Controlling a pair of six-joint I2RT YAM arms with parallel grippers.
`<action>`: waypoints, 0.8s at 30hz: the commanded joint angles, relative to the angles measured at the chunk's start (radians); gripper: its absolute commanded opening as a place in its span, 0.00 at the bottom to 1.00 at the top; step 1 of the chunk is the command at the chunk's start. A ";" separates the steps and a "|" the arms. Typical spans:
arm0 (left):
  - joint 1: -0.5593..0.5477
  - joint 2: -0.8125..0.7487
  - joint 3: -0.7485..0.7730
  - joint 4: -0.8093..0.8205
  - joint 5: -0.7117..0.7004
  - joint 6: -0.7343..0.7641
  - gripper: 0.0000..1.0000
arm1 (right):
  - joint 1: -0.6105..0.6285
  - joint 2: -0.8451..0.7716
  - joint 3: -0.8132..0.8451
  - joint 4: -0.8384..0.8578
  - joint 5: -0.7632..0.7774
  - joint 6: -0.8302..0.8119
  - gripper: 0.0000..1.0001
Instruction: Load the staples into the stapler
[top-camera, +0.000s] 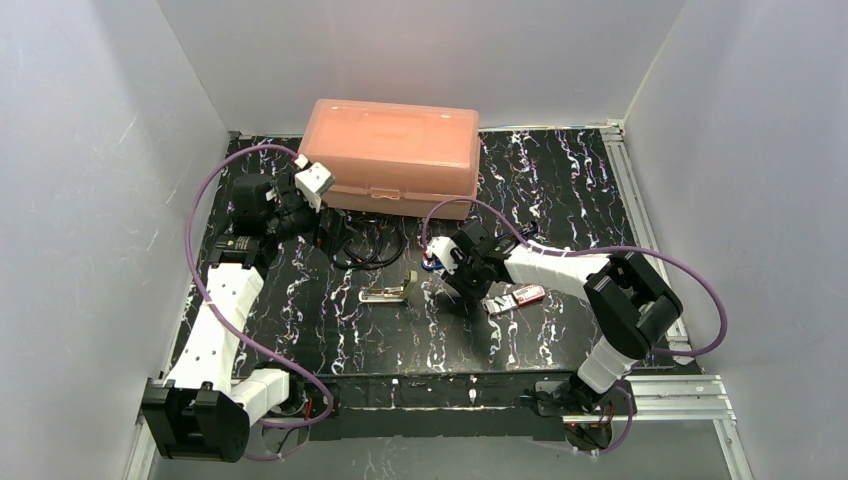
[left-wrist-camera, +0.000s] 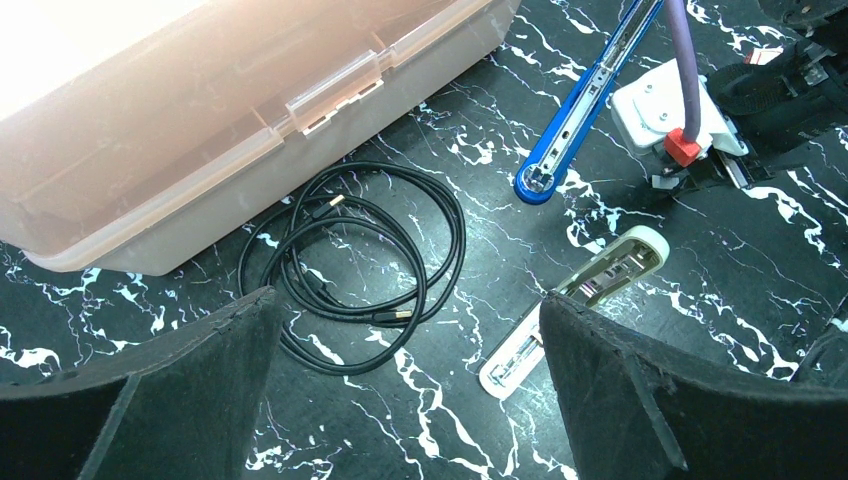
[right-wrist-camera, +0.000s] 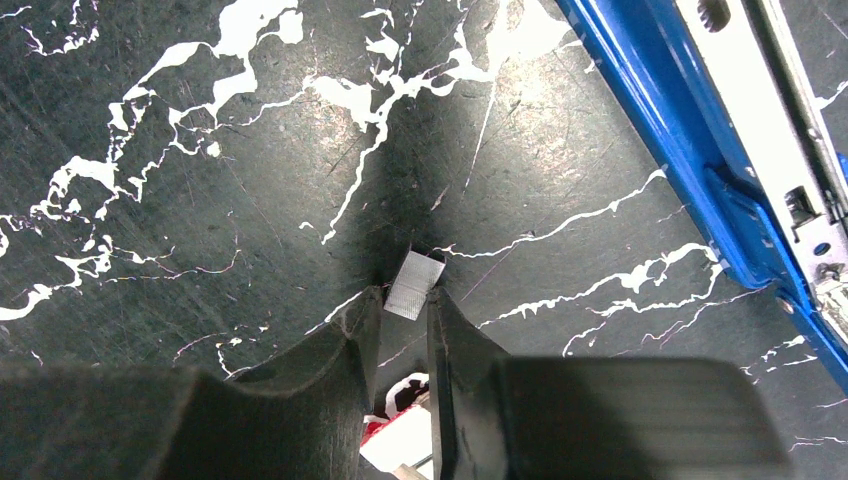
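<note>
I had right pincer (right-wrist-camera: 405, 300) part open around staple strip (right-wrist-camera: 415, 285); blue stapler (right-wrist-camera: 670, 100) lay just beside, far-left, right arm nearer. Left pincer (left-wrist-camera: 405, 300) gaped wide, empty.

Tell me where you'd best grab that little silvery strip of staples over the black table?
Pinch the staple strip across its narrow width, on its two long sides, coming down from above. It is a short, thin bar with straight parallel sides, which suit flat pads. The right gripper has its jaws set this way.
</note>
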 joint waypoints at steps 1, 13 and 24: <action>-0.002 -0.009 -0.002 -0.009 0.016 0.024 0.98 | -0.001 0.007 -0.004 -0.002 0.026 -0.028 0.30; -0.002 -0.019 -0.007 -0.013 0.024 0.036 0.98 | -0.008 0.026 -0.004 -0.006 0.014 -0.038 0.30; -0.002 -0.010 0.013 -0.036 0.091 0.061 0.99 | -0.038 -0.022 -0.004 0.013 -0.034 -0.091 0.14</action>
